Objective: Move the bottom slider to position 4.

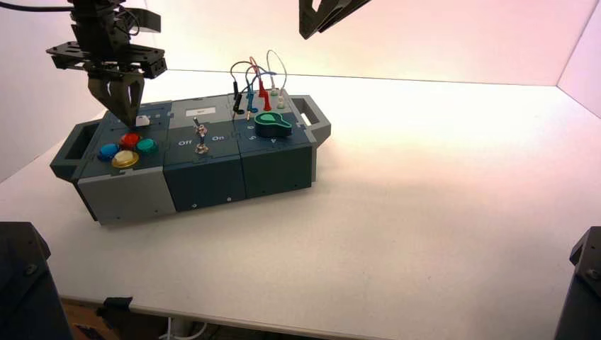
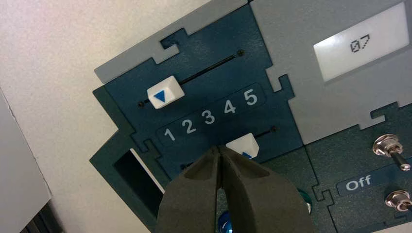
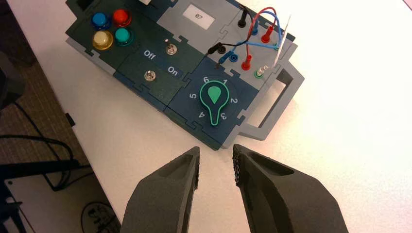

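Beyond the coloured buttons (image 1: 125,159), we have the bottom slider's white, blue-marked knob (image 2: 244,145) beside the 4 (image 2: 229,107), our black left gripper (image 2: 218,147) close by, fingertips together; far right of it, our black right gripper (image 3: 216,149) idles, fingertips apart.

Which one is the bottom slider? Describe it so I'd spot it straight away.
Find the box, then the end with the four coloured push buttons. On the dark panel beside them, the bottom slider is the white knob nearer those buttons, at the closed left gripper. Its twin sits across the 1-to-5 number row.
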Controlling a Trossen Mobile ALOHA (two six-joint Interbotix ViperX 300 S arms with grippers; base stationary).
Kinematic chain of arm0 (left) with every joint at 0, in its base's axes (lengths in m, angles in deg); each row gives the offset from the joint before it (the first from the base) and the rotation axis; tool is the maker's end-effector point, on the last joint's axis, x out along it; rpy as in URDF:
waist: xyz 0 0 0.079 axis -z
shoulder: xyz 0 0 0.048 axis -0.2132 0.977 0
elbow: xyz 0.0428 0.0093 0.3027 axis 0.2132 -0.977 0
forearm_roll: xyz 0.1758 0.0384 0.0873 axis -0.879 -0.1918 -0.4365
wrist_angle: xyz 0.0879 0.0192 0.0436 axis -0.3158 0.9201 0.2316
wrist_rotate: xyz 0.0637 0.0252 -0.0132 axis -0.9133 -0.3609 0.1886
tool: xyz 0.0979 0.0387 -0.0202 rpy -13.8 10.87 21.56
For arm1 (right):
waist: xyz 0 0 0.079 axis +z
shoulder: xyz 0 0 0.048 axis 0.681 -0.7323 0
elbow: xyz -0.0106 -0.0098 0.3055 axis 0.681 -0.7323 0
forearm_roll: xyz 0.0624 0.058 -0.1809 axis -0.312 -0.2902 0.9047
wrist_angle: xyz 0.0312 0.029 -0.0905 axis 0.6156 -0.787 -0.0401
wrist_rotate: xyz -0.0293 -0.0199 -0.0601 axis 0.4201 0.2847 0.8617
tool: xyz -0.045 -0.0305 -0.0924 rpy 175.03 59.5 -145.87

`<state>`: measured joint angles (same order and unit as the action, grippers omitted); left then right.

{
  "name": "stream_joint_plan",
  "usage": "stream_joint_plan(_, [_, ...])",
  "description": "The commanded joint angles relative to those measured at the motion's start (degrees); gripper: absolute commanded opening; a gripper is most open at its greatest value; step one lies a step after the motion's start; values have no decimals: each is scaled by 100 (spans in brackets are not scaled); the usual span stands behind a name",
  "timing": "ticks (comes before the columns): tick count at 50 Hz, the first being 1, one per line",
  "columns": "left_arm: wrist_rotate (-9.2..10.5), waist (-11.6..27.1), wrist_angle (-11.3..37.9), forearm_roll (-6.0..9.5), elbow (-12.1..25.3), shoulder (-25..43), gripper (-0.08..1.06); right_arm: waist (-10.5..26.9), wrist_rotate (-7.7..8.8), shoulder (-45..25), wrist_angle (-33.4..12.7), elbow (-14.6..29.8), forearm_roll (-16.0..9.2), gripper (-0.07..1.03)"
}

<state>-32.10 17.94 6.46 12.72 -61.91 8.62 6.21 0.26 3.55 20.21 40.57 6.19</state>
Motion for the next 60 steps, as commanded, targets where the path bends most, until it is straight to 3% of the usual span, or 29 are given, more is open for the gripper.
stream_joint_plan(1, [18,79,-18,9,149,-53,-3,-26,9,123,53,88,9,38])
stream_joint_plan(25, [18,-26,316,-114,308,-255,-3,-26,9,123,53,79,18,38])
stream_joint_plan(43, [18,220,334,53,308,-589,-3,-26,9,70,53,105,18,38])
stream_joint_plan(51, [18,483,229,299,413,-545,-3,-26,9,35,53,123,18,38])
stream_joint_plan(60, [26,642,237,360,580,-378,-3,-26,9,35,53,114,18,38])
